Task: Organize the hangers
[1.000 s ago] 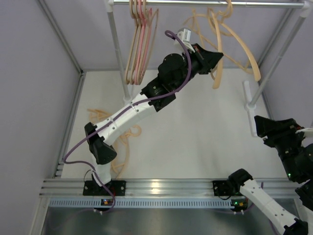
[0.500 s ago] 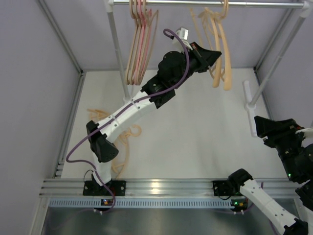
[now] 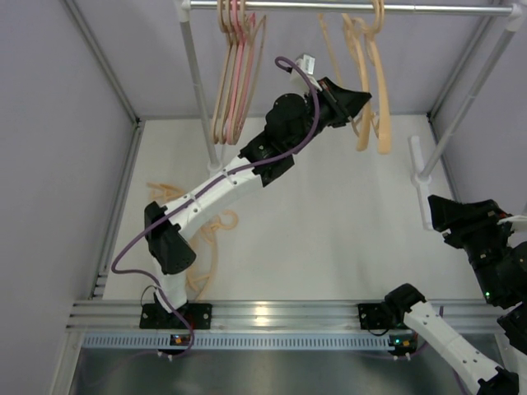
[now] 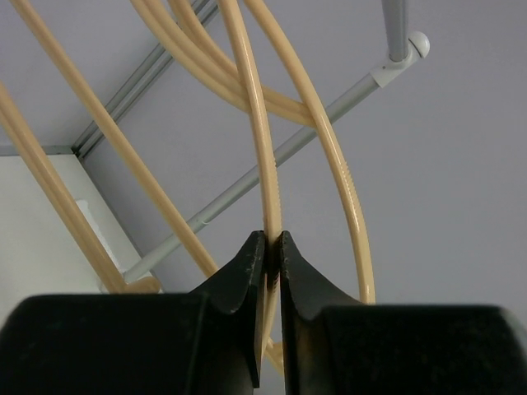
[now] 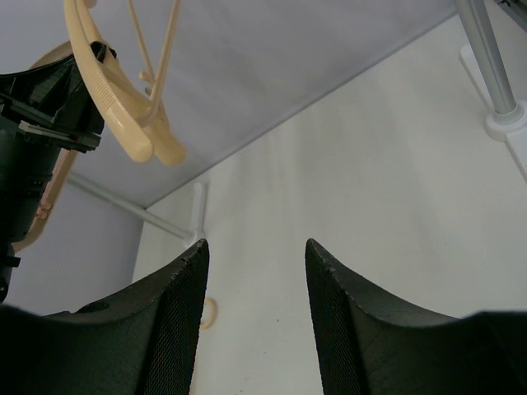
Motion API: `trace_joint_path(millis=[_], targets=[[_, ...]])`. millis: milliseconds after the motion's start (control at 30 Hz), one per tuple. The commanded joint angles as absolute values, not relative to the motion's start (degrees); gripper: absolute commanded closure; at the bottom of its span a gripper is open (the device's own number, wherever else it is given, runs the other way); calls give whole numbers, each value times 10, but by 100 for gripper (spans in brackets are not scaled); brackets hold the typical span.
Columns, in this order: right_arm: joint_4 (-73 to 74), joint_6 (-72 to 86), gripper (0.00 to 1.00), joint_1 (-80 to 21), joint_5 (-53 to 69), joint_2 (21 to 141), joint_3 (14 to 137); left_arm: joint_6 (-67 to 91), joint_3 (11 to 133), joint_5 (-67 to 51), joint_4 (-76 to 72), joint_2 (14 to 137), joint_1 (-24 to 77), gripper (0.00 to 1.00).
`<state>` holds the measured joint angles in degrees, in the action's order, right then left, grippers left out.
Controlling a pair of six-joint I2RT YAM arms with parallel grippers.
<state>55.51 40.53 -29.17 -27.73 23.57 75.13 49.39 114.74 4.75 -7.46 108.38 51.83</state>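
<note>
Two groups of hangers hang from the metal rail (image 3: 428, 7). The left group (image 3: 235, 78) is peach-tan with one pink. The right group (image 3: 372, 78) is plain beige. My left gripper (image 3: 361, 99) is raised to the right group and shut on the thin bar of one beige hanger (image 4: 262, 148), whose bar runs up from between the jaws of the left gripper (image 4: 272, 239). More beige hangers (image 3: 198, 234) lie on the table by the left arm's base. My right gripper (image 5: 257, 247) is open and holds nothing, low at the right side (image 3: 435, 207).
Upright poles carry the rail: one at the left (image 3: 198, 90) and a slanted one at the right (image 3: 465, 99) with a white foot (image 3: 420, 164). Grey walls close in the white table (image 3: 329, 222). An aluminium bar (image 3: 272, 313) runs along the near edge.
The beige hanger in my left gripper swung from splayed out to the right back to hanging straight under the rail. The left gripper sank slightly. The right arm stayed still.
</note>
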Motion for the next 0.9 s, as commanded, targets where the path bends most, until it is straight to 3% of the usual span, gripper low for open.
trace_joint_path(millis=[0,400,867], targets=[[573,399,51,-300,-274,236,764,496,1115,36,-101,1044,518,87],[573,396,51,-299,-279,236,759,436,994,26,-137,955,526,64],[571,398,51,-300,-291,222,716,333,781,55,-94,816,591,61]])
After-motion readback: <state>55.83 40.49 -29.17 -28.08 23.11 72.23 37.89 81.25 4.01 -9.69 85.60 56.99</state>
